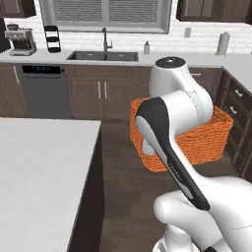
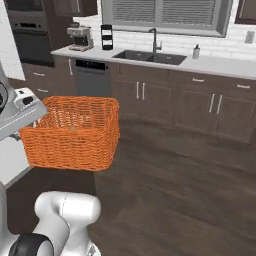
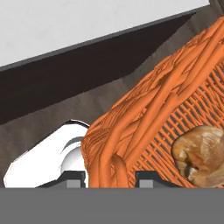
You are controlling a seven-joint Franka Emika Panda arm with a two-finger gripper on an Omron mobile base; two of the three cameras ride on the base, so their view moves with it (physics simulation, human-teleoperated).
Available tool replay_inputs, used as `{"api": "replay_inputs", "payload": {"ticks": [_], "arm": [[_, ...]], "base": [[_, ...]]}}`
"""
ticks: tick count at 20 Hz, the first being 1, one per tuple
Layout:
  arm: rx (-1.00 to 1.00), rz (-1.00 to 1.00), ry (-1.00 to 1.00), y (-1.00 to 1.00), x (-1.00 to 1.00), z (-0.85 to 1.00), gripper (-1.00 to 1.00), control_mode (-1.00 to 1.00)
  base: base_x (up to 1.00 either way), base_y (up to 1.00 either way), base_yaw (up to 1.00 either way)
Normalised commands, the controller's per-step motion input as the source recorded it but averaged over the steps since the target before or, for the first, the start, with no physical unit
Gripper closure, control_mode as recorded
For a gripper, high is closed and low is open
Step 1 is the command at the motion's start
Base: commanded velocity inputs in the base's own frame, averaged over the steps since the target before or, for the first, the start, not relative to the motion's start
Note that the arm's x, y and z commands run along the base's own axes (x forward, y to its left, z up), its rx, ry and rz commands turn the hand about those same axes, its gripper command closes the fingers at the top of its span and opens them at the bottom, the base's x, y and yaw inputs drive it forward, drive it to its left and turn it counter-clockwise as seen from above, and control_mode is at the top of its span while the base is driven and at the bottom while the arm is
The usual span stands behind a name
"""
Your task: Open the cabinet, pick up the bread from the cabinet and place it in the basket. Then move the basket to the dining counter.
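Basket upright, mouth up, bread inside; gripper clamped on its rim.

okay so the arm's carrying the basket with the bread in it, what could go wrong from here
1. The gripper pinches just one rim of the orange basket, which hangs over the floor, so it could slip or sag.
2. The bread lies loose inside; a tilt might roll it out.
3. The basket might clip the dining counter edge on approach.
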Motion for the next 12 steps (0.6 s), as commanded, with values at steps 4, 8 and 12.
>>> {"api": "replay_inputs", "payload": {"ticks": [4,8,12], "arm": [[0.0,0.0,0.0,0.0,0.0,0.0,1.0,1.0],[0.0,0.0,0.0,0.0,0.0,0.0,1.0,1.0],[0.0,0.0,0.0,0.0,0.0,0.0,1.0,1.0]], "base": [[-0.15,0.0,0.61],[-0.11,0.0,0.61],[-0.13,0.0,0.62]]}}
